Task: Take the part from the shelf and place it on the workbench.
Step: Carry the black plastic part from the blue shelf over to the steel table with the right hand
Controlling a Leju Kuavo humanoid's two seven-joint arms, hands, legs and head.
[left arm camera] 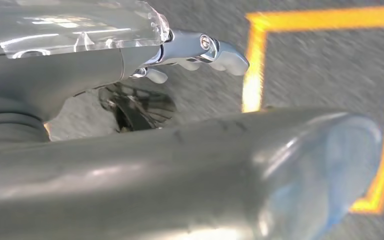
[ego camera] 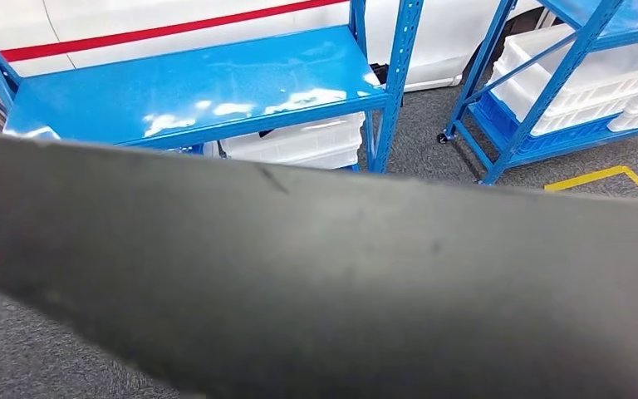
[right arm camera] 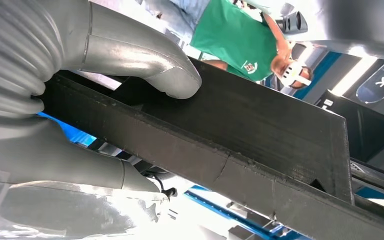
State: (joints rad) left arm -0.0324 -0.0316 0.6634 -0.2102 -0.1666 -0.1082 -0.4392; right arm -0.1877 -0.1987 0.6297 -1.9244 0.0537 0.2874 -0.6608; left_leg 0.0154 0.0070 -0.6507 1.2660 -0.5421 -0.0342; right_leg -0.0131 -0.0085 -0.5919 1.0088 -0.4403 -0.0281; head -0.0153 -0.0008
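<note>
Fingers of my right hand [right arm camera: 80, 100] are clamped around the part [right arm camera: 260, 145], thumb pressed on its dark upper face; the left hand [left arm camera: 190, 55] has its fingers loosely extended, and I can't tell whether they touch anything. The part is a broad dark panel held up across the head view, in front of the blue shelf [ego camera: 191, 83]. My worry is that a one-ended grip lets it swing or slip. It hides both arms and any workbench; a person [right arm camera: 240, 35] stands near.

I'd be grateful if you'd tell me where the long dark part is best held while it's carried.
Probably along its long flat edge, wrapped from the side, as the right hand does: the dark part is a long, broad panel, thin enough to clasp between thumb and fingers.
</note>
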